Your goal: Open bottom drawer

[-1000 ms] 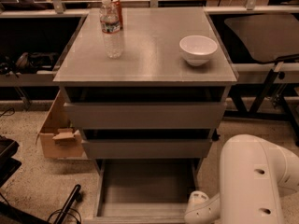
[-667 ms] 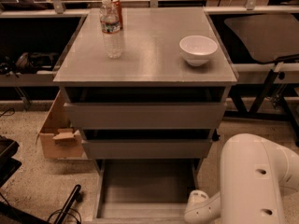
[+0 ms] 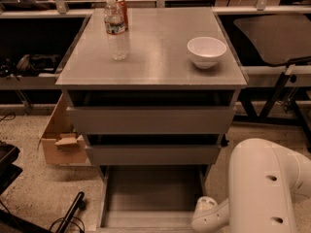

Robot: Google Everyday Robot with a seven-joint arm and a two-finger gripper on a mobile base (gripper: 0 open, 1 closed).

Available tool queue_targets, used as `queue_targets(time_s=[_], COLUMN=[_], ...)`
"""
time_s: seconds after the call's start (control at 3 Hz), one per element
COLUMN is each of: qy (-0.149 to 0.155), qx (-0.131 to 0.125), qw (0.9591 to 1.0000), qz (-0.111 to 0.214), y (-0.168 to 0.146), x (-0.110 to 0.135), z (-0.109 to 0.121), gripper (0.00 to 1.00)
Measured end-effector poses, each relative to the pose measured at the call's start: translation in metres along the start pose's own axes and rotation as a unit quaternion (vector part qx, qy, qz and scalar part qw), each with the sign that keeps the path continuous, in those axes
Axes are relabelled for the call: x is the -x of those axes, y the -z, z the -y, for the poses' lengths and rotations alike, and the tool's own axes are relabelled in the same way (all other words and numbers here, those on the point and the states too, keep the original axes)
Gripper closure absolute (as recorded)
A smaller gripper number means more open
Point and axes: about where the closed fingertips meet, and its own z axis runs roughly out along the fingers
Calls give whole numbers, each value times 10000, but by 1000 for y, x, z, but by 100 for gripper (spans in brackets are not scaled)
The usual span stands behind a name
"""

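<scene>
Camera view: grey cabinet with its bottom drawer pulled out

Camera view looks down on a grey three-drawer cabinet [image 3: 150,74] from the front. On its flat top, a clear plastic water bottle [image 3: 116,33] stands upright at the left, with a red can [image 3: 124,6] just behind it. A white bowl [image 3: 206,51] sits well apart from them on the right side.

Below the top, the top drawer [image 3: 150,119] and middle drawer [image 3: 150,154] each stand slightly ajar, with a dark gap above each front. The bottom drawer [image 3: 153,193] is pulled out far toward the camera, and its plain grey floor shows.

A bulky white robot arm [image 3: 265,188] fills the lower right corner. The gripper [image 3: 203,216] at its end is out of view below the picture's bottom edge, just beside the open drawer's right front corner. Whether it is wide or closed cannot be told.

An open cardboard box [image 3: 58,144] sits on the speckled floor [image 3: 29,183] left of the cabinet.
</scene>
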Motion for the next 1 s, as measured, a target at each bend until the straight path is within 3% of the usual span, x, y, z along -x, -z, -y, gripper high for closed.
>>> queue_targets(time_s=[1.0], qy=[224], qx=[-109], qw=[9996], qz=[-119], y=[16], x=[12], z=[14], gripper=[100])
